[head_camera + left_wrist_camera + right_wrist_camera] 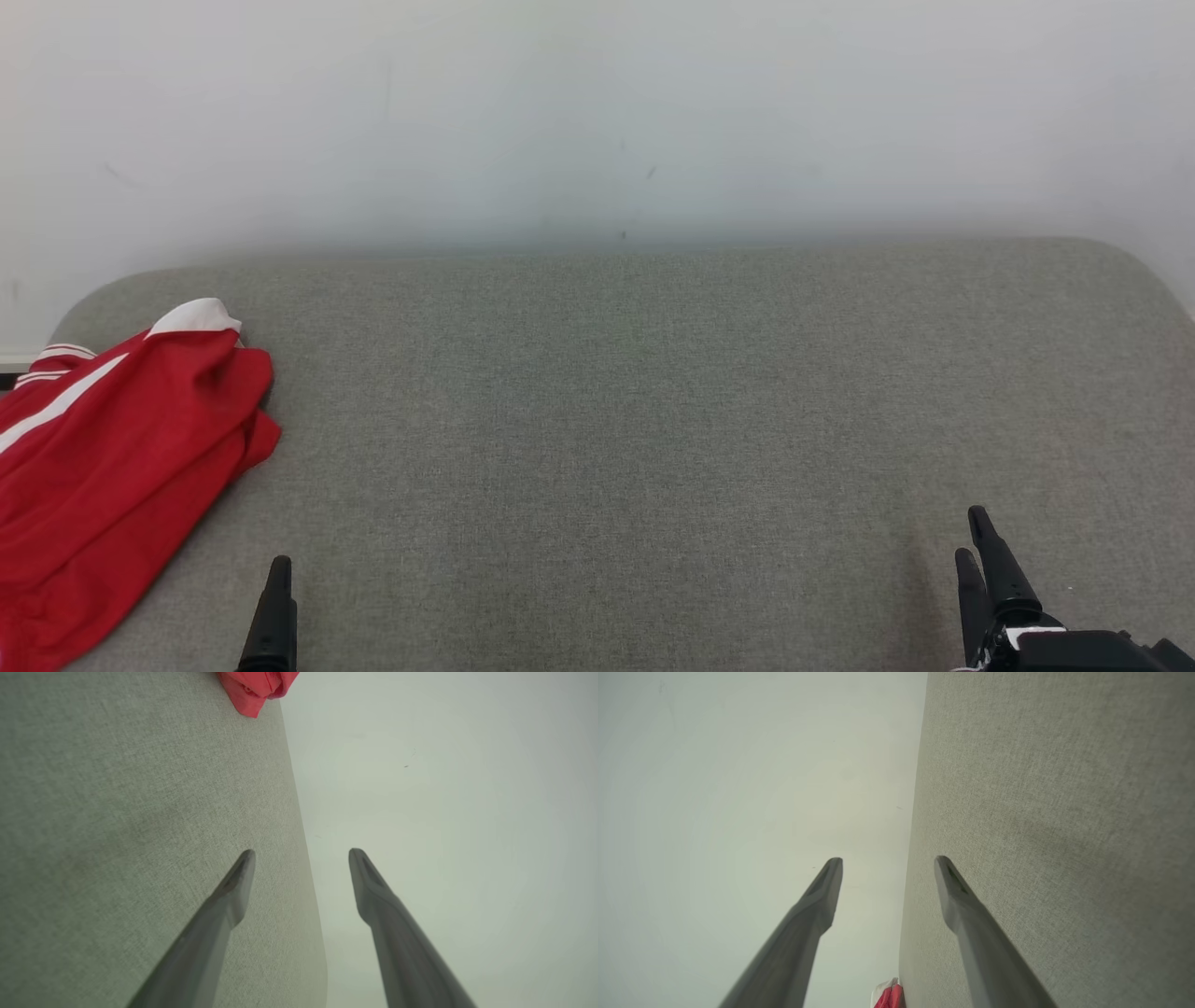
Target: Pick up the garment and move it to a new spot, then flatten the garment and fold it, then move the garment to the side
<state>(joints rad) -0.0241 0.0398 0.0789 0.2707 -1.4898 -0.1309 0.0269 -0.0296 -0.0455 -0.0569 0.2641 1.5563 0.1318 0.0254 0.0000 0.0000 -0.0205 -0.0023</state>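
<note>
A red garment with white trim lies crumpled at the left end of the grey fabric surface, part of it running past the head view's left edge. Its red edge also shows at the top of the left wrist view and at the bottom of the right wrist view. My left gripper hovers low near the front edge, right of the garment and apart from it. In its wrist view the left gripper stands open and empty. My right gripper is at the lower right, open and empty.
A pale wall rises straight behind the grey surface. The surface has rounded back corners and spreads wide between the two grippers.
</note>
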